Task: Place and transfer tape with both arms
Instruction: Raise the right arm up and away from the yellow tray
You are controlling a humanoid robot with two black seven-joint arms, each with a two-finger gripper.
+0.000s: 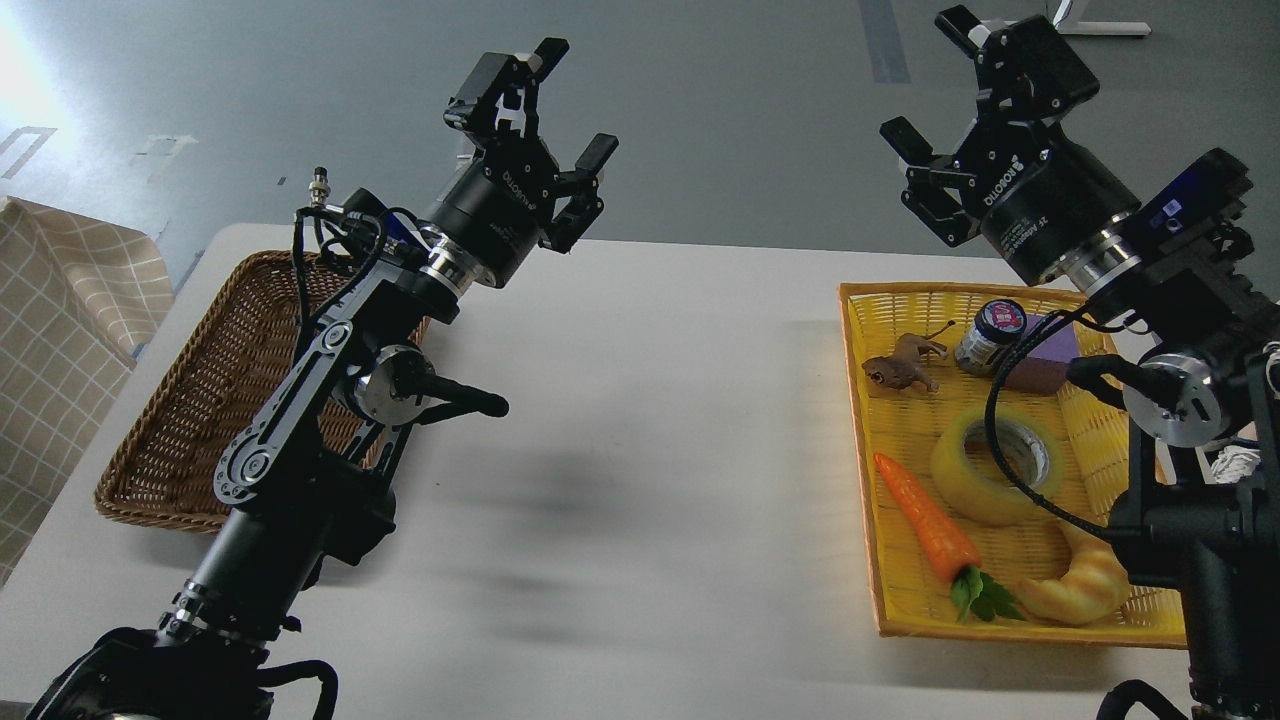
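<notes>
The tape (975,475), a yellow-green roll with a grey-white core, lies in the yellow basket (862,450) at the right, partly crossed by a black cable. My left gripper (572,100) is open and empty, raised above the table's far edge near the wicker basket. My right gripper (925,75) is open and empty, raised high above the far end of the yellow basket, well clear of the tape.
A brown wicker basket (180,420) sits at the left, empty where it shows. The yellow basket also holds a carrot (925,520), a croissant (1080,590), a small jar (990,335), a purple block (1050,365) and a brown toy animal (900,365). A checked cloth (60,330) lies at far left.
</notes>
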